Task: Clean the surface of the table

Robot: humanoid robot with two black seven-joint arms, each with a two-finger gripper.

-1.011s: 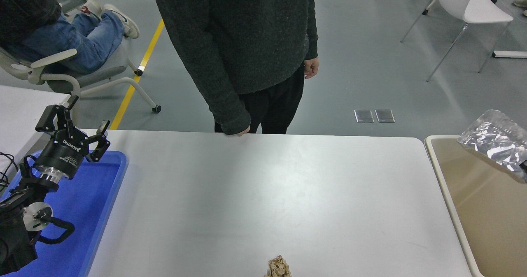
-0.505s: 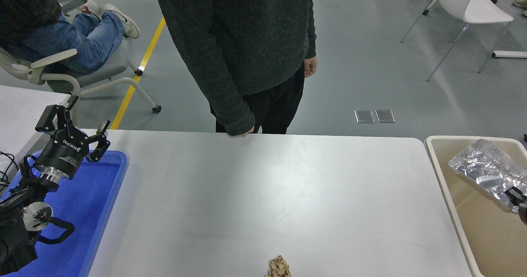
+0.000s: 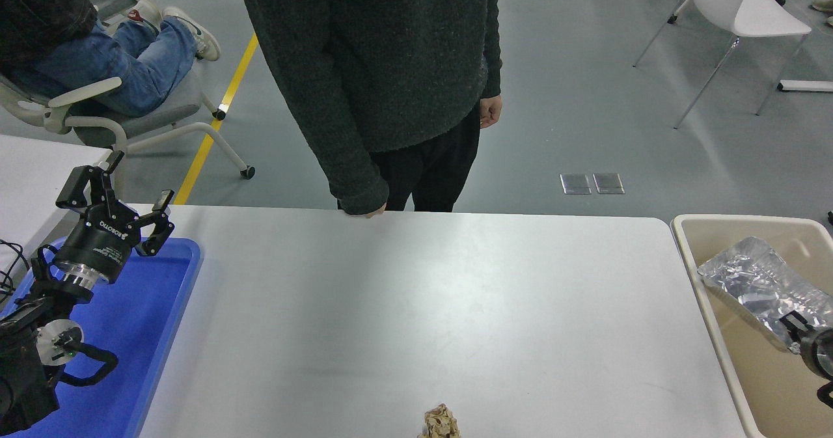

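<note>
The white table surface [image 3: 416, 308] fills the middle of the view. A small crumpled brown paper wad [image 3: 440, 423] lies on it at the front edge. My right gripper [image 3: 795, 327] comes in at the right edge and is shut on a crinkled silver foil bag [image 3: 755, 282]. It holds the bag inside the beige bin [image 3: 709, 295], near the bin's left wall. My left gripper [image 3: 133, 187] is open and parked at the lower left over the blue tray [image 3: 156, 308].
A person in a dark sweater [image 3: 390, 67] stands at the far edge, with one hand [image 3: 366, 213] touching the table rim. Another person sits in a chair [image 3: 97, 106] at the far left. A white chair [image 3: 742, 15] stands on the floor at the far right.
My right gripper has carried the silver foil bag down and to the left, lower into the beige bin. The person's hand shifted slightly along the far edge. The left arm has not moved.
</note>
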